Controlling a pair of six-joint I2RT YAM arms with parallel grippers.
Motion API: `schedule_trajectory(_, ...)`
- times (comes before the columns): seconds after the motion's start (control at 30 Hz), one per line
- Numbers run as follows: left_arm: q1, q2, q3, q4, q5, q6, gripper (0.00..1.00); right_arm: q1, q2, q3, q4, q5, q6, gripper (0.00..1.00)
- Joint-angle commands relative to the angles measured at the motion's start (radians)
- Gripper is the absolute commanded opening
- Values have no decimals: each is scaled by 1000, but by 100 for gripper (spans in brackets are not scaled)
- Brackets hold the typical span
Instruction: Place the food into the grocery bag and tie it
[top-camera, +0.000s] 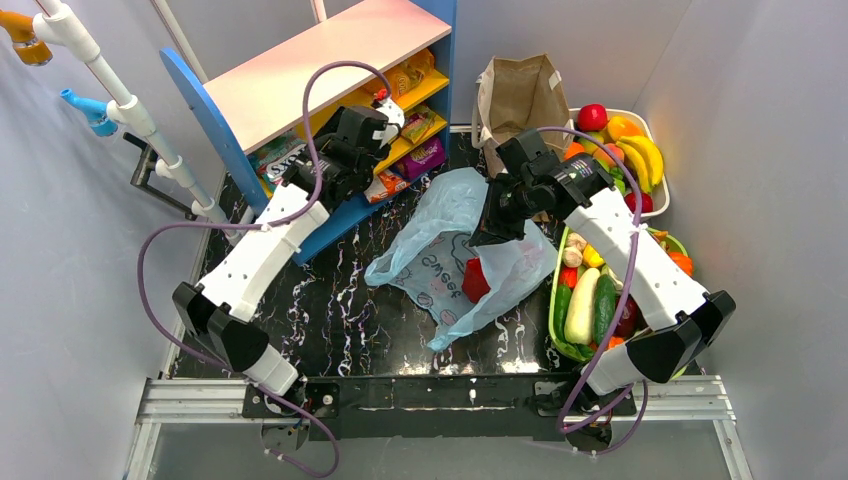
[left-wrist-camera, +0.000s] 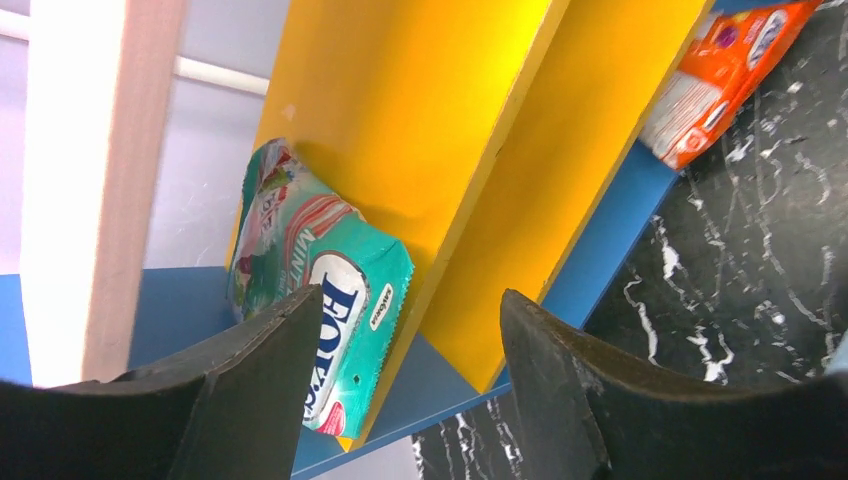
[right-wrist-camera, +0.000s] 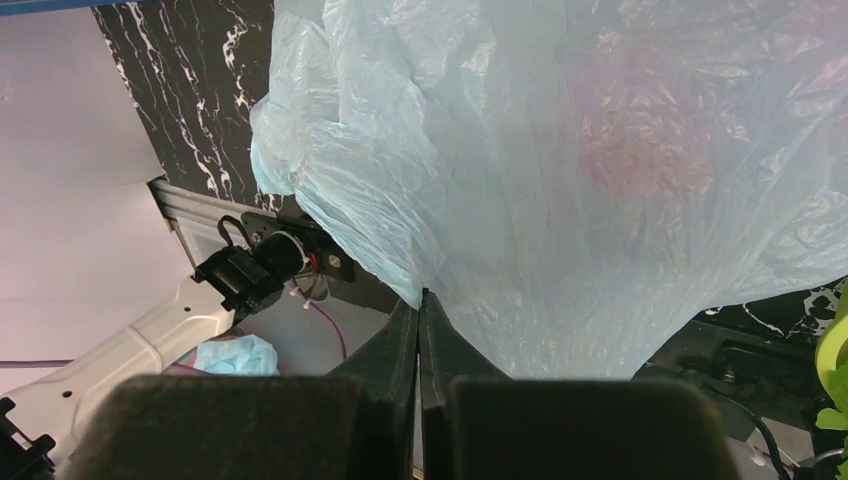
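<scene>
The grocery bag lies crumpled at the middle of the table, and through its film I see one red packet inside, toward 5 o'clock of the bag. At the bag's 1 o'clock edge my right gripper is closed tight with a fold of the blue film pinched between its fingers; I judge it holds the mouth up for loading. Farther, at 11 o'clock, my left gripper is inside the shelf with its jaws apart, and the teal packet leans on the yellow divider just beyond the left finger. The step in hand is picking this packet. Next, the jaws must go around its edge and close without pushing it deeper. The finger hides the packet's lower part, so I cannot tell if they touch, and I cannot make out the bag's handles.
</scene>
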Motion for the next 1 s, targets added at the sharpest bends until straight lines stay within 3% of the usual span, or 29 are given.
schedule_trajectory(0.0, -3, 19, -35, 24, -103, 42, 62, -3, -34, 1, -10, -11, -1, 1)
schedule_trajectory(0.43, 33, 45, 2, 59, -136, 56, 49, -3, -74, -41, -8, -2, -3, 1)
schedule_trajectory(0.97, 104, 18, -97, 98, -146, 91, 43, -3, -95, -65, -2, 6, -2, 1)
